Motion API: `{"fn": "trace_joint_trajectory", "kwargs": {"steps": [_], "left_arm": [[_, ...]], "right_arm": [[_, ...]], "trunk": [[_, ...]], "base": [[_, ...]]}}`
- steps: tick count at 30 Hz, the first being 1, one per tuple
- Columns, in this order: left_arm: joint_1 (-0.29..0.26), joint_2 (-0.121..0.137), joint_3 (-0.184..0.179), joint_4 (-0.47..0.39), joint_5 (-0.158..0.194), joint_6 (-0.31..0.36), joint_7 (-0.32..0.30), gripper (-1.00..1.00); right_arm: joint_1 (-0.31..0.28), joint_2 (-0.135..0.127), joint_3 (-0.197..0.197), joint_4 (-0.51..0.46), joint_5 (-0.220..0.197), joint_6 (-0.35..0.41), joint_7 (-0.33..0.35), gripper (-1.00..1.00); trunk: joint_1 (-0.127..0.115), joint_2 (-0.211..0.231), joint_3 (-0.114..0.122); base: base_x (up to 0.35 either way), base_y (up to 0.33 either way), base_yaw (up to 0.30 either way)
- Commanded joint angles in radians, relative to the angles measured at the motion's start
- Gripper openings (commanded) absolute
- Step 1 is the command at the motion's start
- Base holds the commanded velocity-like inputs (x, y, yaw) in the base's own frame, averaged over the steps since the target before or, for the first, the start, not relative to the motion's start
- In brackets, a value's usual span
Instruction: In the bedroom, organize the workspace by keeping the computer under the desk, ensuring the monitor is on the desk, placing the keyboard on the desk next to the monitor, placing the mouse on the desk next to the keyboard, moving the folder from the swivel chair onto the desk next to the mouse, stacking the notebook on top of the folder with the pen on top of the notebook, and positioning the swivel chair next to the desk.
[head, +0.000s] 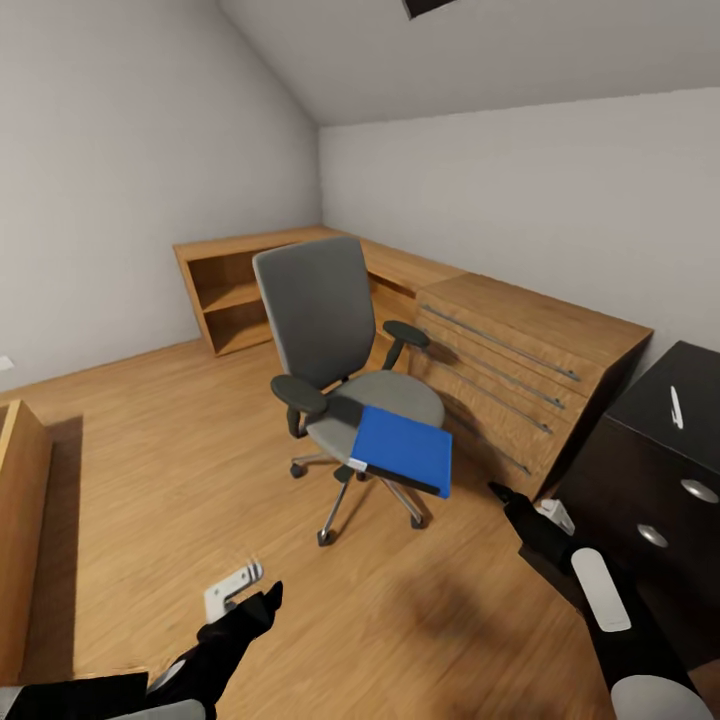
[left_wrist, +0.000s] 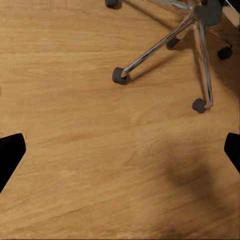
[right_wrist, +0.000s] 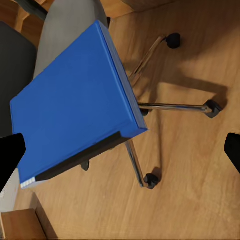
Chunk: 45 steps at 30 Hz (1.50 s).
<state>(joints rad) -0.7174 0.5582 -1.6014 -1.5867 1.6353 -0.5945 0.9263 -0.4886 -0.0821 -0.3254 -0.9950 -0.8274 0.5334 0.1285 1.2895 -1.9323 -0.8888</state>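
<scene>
Here, bright blue white-edged folder (head: 403, 450) overhanging grey swivel chair (head: 330, 340) seat, both grippers' jaws wide.

The folder (head: 403, 449) lies on the swivel chair (head: 335, 350) — its front edge overhanging — dresser (head: 520, 365) behind.

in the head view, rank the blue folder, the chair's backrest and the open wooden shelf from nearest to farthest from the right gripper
1. Blue folder, on the chair seat's front edge, nearest the right gripper.
2. Chair backrest, upright behind the seat.
3. Open wooden shelf, against the far wall, farthest.
</scene>
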Motion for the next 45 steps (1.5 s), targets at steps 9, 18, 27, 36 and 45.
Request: {"fn": "trace_joint_trajectory", "kwargs": {"steps": [9,18,27,36,45], "left_arm": [[-0.002,-0.007,-0.053,0.002,0.008,0.002,0.001,1.0],[-0.002,-0.009,-0.06,0.002,0.009,0.002,0.003,1.0],[-0.002,-0.008,-0.061,0.002,0.01,0.002,0.006,1.0],[-0.002,-0.011,-0.063,0.006,0.012,0.002,0.006,1.0],[-0.002,-0.012,-0.063,0.008,0.013,0.002,0.006,1.0]], "right_arm": [[-0.001,0.007,-0.002,0.046,-0.069,0.002,0.007,1.0],[-0.001,0.007,-0.002,0.064,-0.092,0.002,0.013,1.0],[0.0,0.006,-0.002,0.065,-0.094,0.002,0.054,1.0],[-0.001,0.004,-0.001,0.065,-0.094,0.002,0.091,1.0],[-0.001,0.004,0.001,0.065,-0.095,0.002,0.103,1.0]], "trunk": [[0.034,-0.064,-0.029],[0.069,-0.127,-0.057],[0.103,-0.19,-0.086],[0.138,-0.253,-0.114],[0.172,-0.316,-0.142]], "base": [[0.0,0.0,0.0],[0.0,0.0,0.0],[0.0,0.0,0.0],[0.0,0.0,0.0],[0.0,0.0,0.0]]}}
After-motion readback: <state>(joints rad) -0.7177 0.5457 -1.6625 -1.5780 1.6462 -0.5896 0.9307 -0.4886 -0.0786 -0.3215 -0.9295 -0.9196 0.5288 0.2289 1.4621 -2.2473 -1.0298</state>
